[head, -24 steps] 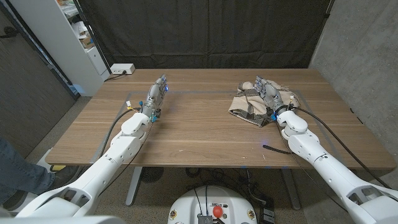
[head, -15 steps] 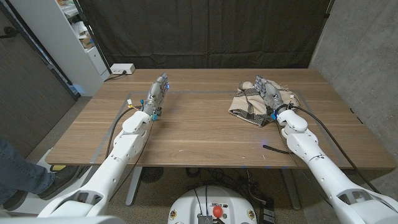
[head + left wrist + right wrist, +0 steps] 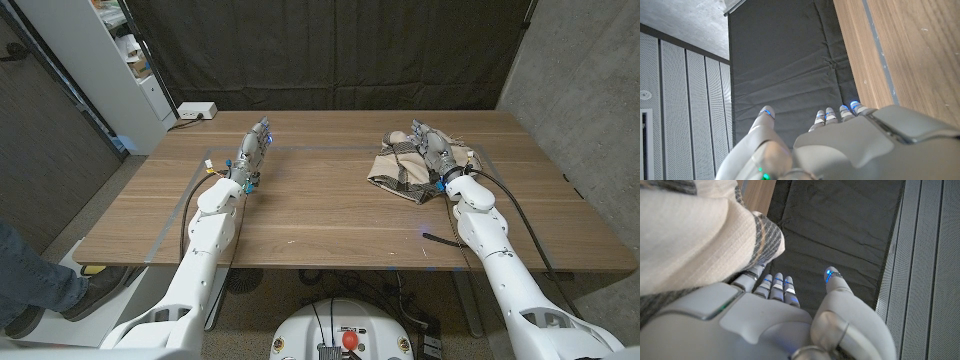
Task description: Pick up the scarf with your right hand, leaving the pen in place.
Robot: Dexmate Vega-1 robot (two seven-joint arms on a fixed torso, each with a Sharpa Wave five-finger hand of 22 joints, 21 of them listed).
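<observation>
My right hand's fingers [image 3: 774, 285] reach straight out, spread and gripping nothing, held above the scarf [image 3: 402, 166], a crumpled plaid heap on the table [image 3: 330, 210] with no clear long axis. My right hand [image 3: 436, 157] lies over its right side; my left hand [image 3: 252, 155], well apart, is also spread and empty. I see no pen and no containers.

Even, soft overhead light, sharp head view, wide-angle bending at edges.
</observation>
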